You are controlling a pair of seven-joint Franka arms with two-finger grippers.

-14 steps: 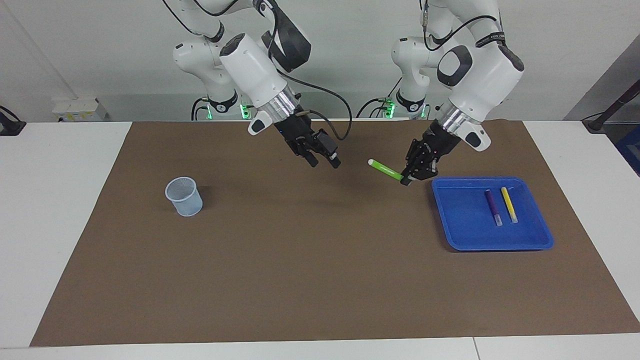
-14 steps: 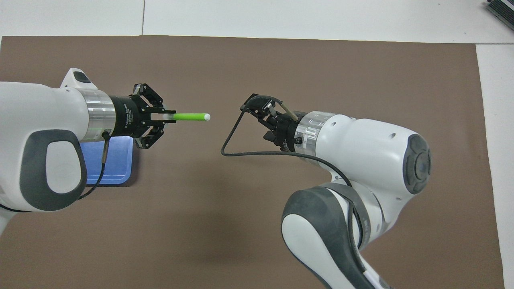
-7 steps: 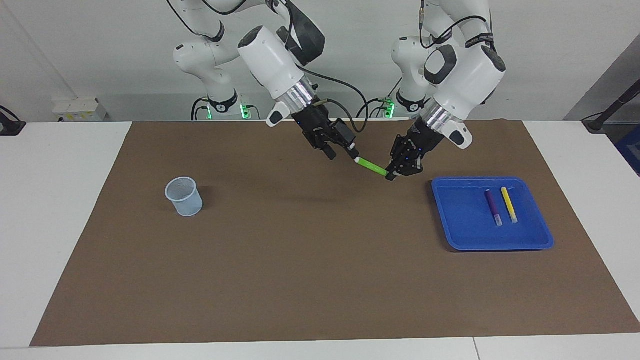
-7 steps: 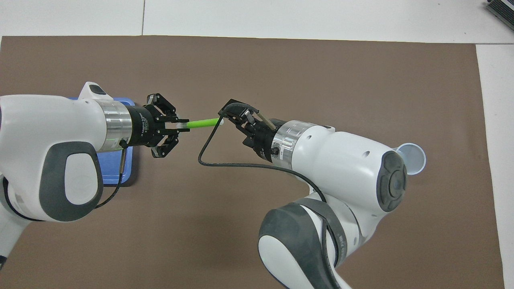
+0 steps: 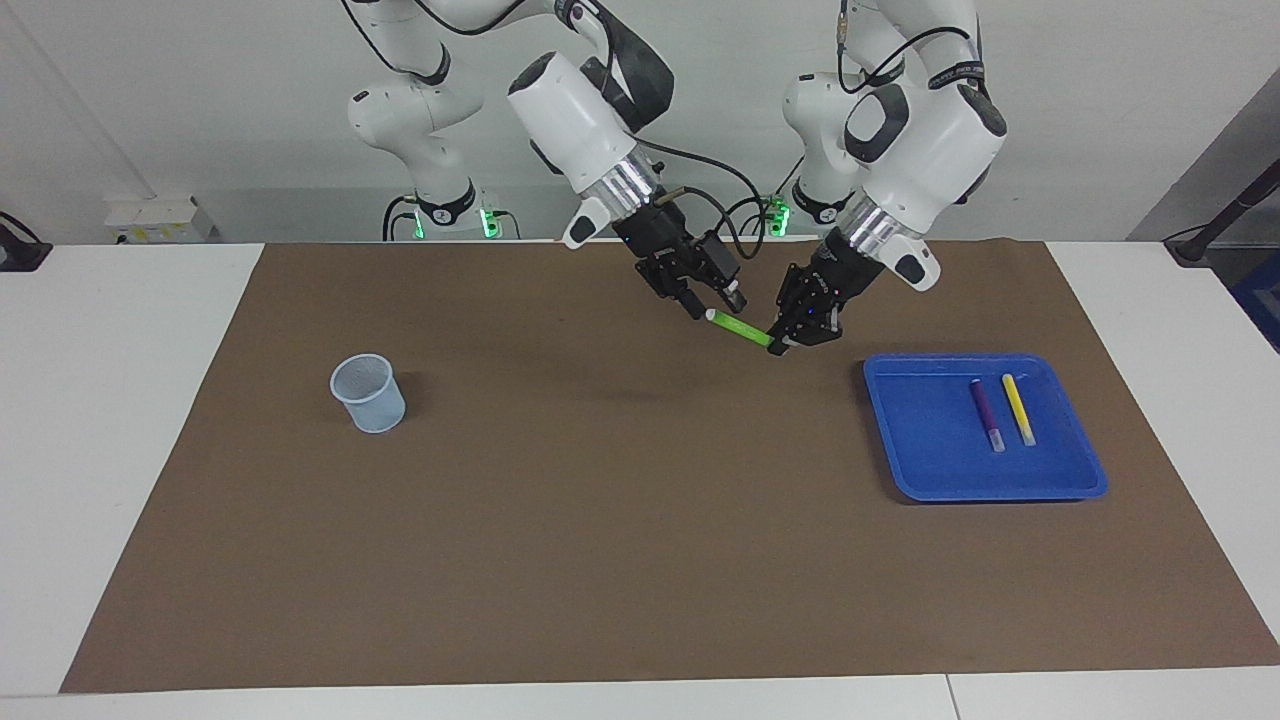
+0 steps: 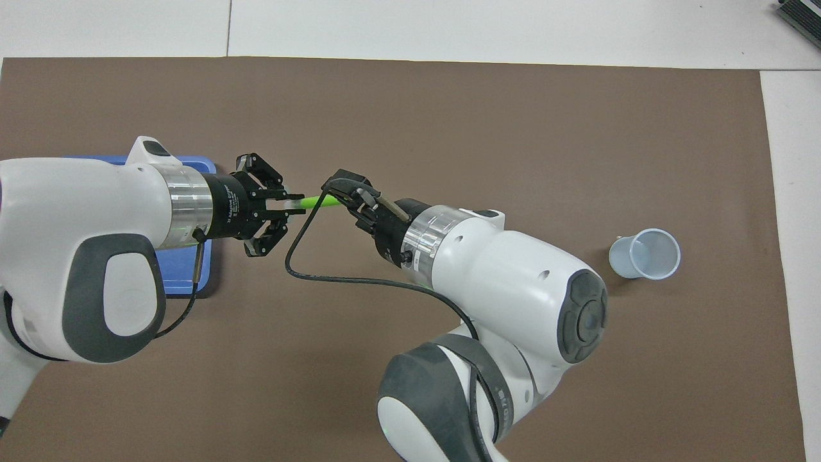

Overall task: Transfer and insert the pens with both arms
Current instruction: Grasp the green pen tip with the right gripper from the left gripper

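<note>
The green pen (image 5: 742,331) (image 6: 317,201) hangs in the air over the brown mat, between the two arms. My left gripper (image 5: 782,345) (image 6: 292,204) is shut on the end of it that is toward the blue tray. My right gripper (image 5: 715,303) (image 6: 349,192) is at the pen's whitish end, open, with its fingers on either side of that tip. The purple pen (image 5: 985,412) and the yellow pen (image 5: 1018,408) lie side by side in the blue tray (image 5: 920,450) (image 6: 186,282).
A pale mesh cup (image 5: 370,392) (image 6: 648,255) stands upright on the mat toward the right arm's end of the table. The brown mat (image 5: 600,550) covers most of the white tabletop. A black cable loops below the right wrist.
The two grippers have come together: the left carried the green pen toward the middle and the right moved onto its whitish end. The right gripper's fingers have narrowed.
</note>
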